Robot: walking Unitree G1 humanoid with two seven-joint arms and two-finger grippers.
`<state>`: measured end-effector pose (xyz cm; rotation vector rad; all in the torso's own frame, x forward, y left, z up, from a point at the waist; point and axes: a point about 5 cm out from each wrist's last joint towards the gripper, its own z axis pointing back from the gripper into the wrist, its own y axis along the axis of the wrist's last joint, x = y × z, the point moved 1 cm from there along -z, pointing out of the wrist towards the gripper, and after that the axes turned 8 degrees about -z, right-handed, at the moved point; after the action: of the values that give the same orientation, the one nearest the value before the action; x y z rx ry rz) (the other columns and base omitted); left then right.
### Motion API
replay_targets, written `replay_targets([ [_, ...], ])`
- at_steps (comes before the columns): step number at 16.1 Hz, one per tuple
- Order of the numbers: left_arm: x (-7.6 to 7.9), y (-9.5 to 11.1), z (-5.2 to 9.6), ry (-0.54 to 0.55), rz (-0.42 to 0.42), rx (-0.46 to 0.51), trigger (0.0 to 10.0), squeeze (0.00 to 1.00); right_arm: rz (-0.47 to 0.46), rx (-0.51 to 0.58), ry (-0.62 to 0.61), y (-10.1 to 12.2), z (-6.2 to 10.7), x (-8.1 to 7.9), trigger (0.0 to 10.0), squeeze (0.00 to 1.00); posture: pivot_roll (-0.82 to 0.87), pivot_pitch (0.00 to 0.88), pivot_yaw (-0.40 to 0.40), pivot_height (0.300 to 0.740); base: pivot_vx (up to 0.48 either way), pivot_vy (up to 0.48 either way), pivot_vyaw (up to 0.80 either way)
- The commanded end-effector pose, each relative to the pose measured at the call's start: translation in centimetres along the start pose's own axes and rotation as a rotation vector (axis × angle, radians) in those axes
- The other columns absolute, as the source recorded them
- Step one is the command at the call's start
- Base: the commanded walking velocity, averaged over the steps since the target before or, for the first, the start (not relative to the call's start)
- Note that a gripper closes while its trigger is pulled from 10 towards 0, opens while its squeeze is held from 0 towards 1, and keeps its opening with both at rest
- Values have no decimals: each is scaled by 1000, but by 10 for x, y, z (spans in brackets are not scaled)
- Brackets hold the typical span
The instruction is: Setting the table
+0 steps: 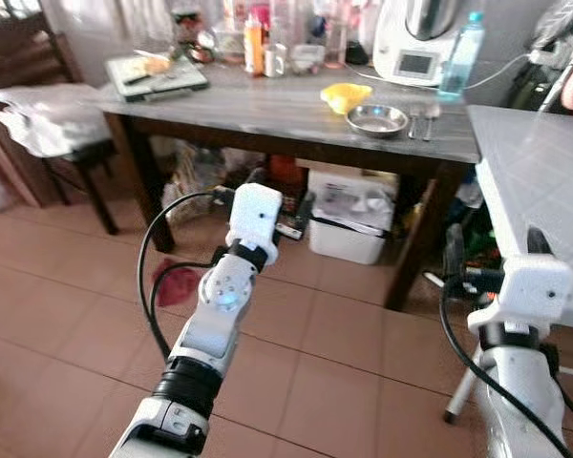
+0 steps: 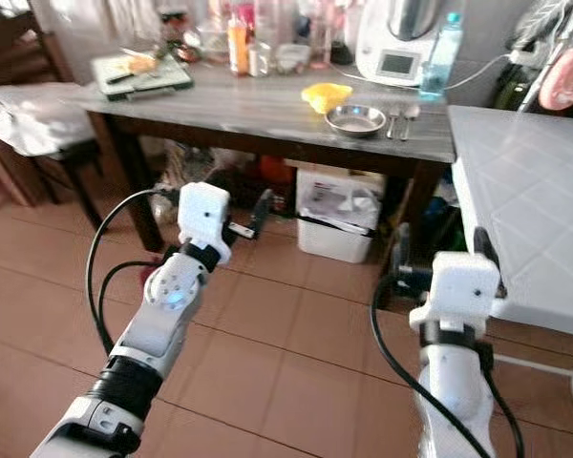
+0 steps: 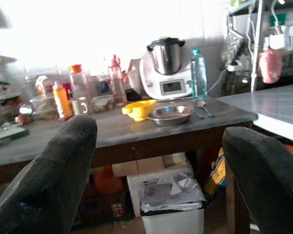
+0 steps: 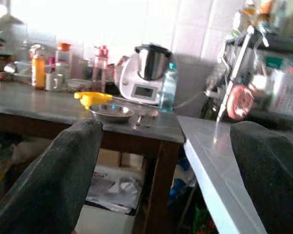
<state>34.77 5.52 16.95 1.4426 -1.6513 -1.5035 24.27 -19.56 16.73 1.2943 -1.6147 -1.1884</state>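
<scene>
Both grippers, left (image 3: 151, 165) and right (image 4: 161, 165), are hanging open and empty short of the table (image 1: 267, 110), probably lining up for the bowl (image 1: 376, 119).

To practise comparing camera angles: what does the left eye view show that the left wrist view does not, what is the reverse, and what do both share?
Left eye view, not the wrist view: a chair draped with white cloth, a red rag on the floor, the right arm. Left wrist view, not the eye view: a close look along the left tool, fingers spread. Both: steel bowl, water bottle, white bin under the table.
</scene>
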Motion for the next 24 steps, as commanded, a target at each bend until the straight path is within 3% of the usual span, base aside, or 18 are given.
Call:
replay_targets([
  [1,3,0,-2,-45,-28,3,10000,0,9,10,-34,0,5,5,10000,0,14,13,73,714,0,0,0],
  [4,4,-7,3,-68,-24,-23,10000,0,6,-4,-78,-6,10,7,10000,0,-3,23,89,714,0,0,0],
  [7,3,-2,1,-89,13,-15,10000,0,6,2,-56,3,14,-2,10000,0,-6,46,53,714,0,0,0],
  [9,6,-17,13,-100,19,-64,10000,0,-48,-77,-53,-11,27,-1,10000,0,30,68,32,714,0,0,0],
  [11,-8,-41,34,-16,46,-169,10000,0,-32,-116,-22,-15,38,-1,10000,0,14,88,17,714,0,0,0],
  [14,-35,-43,61,92,-22,-169,10000,0,-20,-119,-21,-6,48,9,10000,0,14,105,-12,714,0,0,0],
  [16,-35,-54,76,95,-34,-225,10000,0,3,-124,-50,-7,45,20,10000,0,22,110,-27,714,0,0,0],
  [18,-29,-54,79,72,-51,-218,10000,0,-3,-105,-34,-3,37,15,10000,0,15,116,-42,714,0,0,0],
  [24,-26,-37,63,71,-35,-173,10000,0,-11,-107,1,0,35,7,10000,0,22,131,-36,714,0,0,0],
])
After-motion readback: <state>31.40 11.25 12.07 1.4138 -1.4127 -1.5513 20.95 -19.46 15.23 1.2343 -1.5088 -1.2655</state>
